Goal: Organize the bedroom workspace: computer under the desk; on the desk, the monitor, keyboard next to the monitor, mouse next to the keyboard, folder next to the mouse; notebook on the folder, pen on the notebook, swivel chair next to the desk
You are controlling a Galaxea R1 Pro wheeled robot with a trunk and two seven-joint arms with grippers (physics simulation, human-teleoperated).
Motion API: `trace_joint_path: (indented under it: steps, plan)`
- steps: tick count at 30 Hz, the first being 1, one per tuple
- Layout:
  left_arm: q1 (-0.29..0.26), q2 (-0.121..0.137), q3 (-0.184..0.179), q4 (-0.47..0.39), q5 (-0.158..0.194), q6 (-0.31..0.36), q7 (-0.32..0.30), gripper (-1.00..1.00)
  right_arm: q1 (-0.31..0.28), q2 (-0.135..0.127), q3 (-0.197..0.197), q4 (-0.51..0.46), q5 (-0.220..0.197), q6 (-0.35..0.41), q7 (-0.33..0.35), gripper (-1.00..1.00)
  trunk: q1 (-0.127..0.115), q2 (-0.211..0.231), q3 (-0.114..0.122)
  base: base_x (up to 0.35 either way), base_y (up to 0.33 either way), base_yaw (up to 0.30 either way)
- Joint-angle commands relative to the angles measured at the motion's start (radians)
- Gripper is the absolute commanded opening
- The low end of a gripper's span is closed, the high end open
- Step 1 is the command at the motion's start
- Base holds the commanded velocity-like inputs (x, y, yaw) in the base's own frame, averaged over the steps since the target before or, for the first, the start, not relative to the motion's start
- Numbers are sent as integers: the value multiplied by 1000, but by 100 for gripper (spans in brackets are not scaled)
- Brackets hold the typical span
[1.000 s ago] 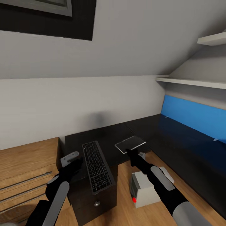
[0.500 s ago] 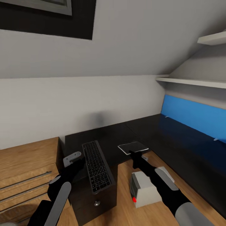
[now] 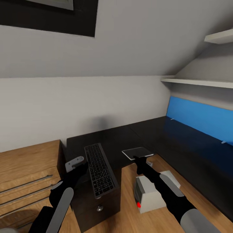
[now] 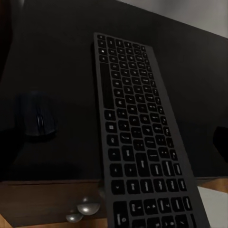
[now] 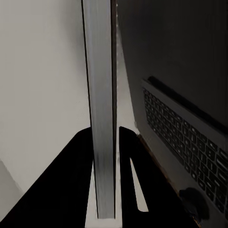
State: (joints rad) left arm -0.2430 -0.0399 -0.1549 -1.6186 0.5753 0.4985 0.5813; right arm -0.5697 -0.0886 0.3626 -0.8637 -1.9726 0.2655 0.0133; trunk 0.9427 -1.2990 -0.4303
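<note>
Notebook [image 3: 136, 152], held flat and edge-on by the right gripper [image 3: 139, 160] clamped on it above the black cabinet [image 3: 81, 145] beside the keyboard [image 3: 99, 170], is judged liable to slip; left gripper [image 3: 75, 163], state cannot be told.

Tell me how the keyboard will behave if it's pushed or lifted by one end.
The keyboard looks slim and rigid, so it should lift without sagging. On the glossy cabinet top it would likely slide easily. Its near end seems to overhang the front edge, so a push that way might tip it off.
</note>
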Motion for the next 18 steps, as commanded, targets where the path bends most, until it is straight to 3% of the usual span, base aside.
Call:
trace_joint_path:
  steps: [1,9,12,14,15,18]
  plan:
    - [-1,0,-1,-1,9,2,9,100,-1,-1,4,0,-4,-1,4,-100,4,-8,-4,0,0,0]
    - [-1,3,10,-1,9,0,9,100,-1,3,5,0,89,-29,3,-100,4,-8,-4,0,0,0]
    - [-1,5,74,-1,19,0,9,100,-1,5,5,0,118,-44,3,-100,4,-8,-4,0,0,0]
    - [-1,4,134,-1,39,1,9,100,-1,5,6,0,130,-50,3,-100,4,-8,-4,0,0,0]
    - [-1,3,197,-1,70,2,9,100,-1,5,5,1,139,-54,3,-100,4,-8,-4,0,0,0]
    - [-1,6,263,-1,131,3,9,100,-1,5,5,1,147,-57,3,-100,4,-8,-4,0,0,0]
